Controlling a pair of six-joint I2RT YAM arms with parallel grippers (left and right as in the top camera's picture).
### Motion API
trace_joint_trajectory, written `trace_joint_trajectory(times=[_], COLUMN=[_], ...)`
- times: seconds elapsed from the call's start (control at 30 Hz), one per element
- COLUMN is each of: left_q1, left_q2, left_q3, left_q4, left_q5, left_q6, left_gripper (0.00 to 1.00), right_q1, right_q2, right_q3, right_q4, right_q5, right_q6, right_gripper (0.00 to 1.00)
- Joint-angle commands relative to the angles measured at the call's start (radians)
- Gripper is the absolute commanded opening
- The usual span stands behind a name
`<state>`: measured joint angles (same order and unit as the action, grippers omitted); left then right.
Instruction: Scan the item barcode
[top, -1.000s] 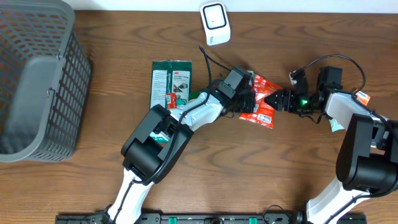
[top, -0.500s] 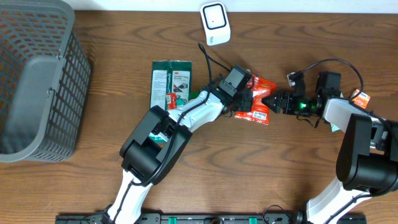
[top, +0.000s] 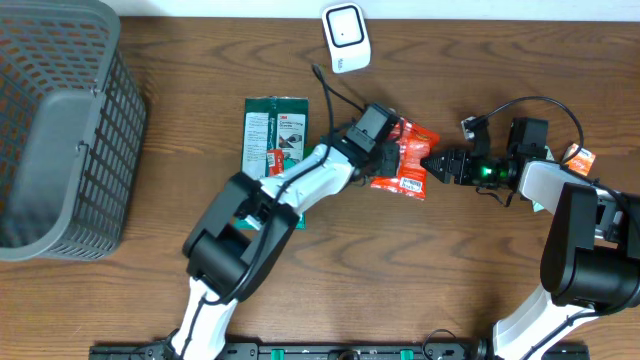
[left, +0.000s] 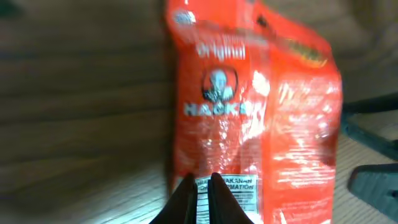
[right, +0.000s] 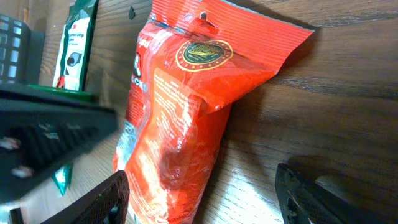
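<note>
Fingers (left: 224, 204) of the L gripper (left: 200, 180): closed tight on one edge of the red snack bag (left: 249, 106), pinching right at the white printed label. Fingers (right: 102, 202) of the R gripper (right: 202, 177): spread wide w/ the bag's end lying between and just ahead of them. They hold nothing, and no contact is visible.

Location: the bag rests tilted on the table (top: 500, 270), toward the far edge and slightly R of the middle, between the two grippers. The white scanner (top: 345, 38) stands at the far edge, apart from the bag. A green packet (top: 275, 135) lies flat on the other side of the L arm.

Handling (judgement):
- Light, soft film pouch w/ loose contents.
- The skin crinkles and shines, so it is likely slippery and apt to fold or sag when held by one edge only.
- The packaging is not fragile, tho the contents may crush under a hard squeeze.
- Best hold: the flat sealed seams, not the puffed middle.
- Keep fingers off the label area. The barcode probably sits there, and the L pinch partly covers it.
- An R hold on the opposite edge would stretch the panel flat for the scanner.
</note>
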<state>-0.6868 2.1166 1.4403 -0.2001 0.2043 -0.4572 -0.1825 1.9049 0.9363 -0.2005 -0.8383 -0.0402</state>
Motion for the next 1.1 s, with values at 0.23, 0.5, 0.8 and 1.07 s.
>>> trace_joint_trajectory(times=[0.23, 0.5, 0.8, 1.07], left_q1=[0.015, 0.031, 0.055, 0.036], left_q2=[-0.002, 0.044, 0.053, 0.100], left_q3=[-0.011, -0.011, -0.013, -0.031], left_q4=[0.004, 0.126, 0.103, 0.070], left_q5=[-0.032, 0.160, 0.232, 0.142], left_q6=[-0.015, -0.027, -0.090, -0.074], left_gripper=[0.10, 0.09, 0.09, 0.09], right_q1=[0.001, 0.001, 0.001, 0.001], right_q2=[0.013, 0.013, 0.013, 0.013], right_q3=[-0.012, -0.012, -0.012, -0.012], right_q4=[0.002, 0.003, 0.003, 0.006], right_q5=[-0.009, -0.009, -0.009, -0.009], right_q6=[0.002, 0.002, 0.003, 0.044], right_gripper=[0.72, 0.72, 0.72, 0.73])
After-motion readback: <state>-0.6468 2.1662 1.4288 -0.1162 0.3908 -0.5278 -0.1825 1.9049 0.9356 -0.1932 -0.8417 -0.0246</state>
